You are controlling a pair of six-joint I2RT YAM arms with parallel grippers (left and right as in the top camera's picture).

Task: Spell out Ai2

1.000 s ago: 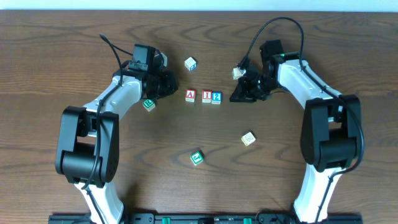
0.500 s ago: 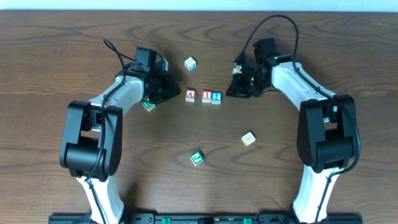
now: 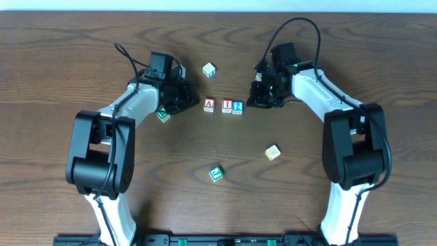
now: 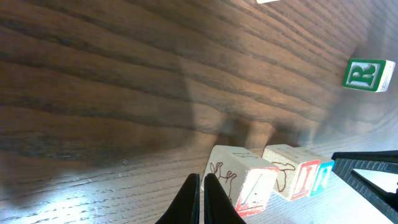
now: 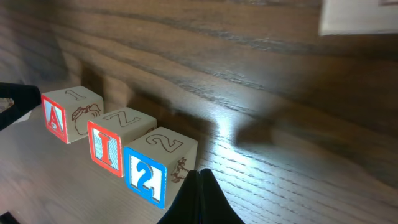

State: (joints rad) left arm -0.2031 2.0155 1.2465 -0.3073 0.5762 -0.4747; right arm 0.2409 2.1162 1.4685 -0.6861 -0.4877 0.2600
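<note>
Dark wooden bench (image 3: 205, 157), from overhead, carries the A block (image 3: 209, 104), I block (image 3: 226, 106) and 2 block (image 3: 237, 106) in a row between both arms. Left wrist: the left pincer (image 4: 201, 190) is clenched and empty beside the A block. Right wrist: the right pincer (image 5: 200, 186) is clenched and empty near the 2 block.
</note>
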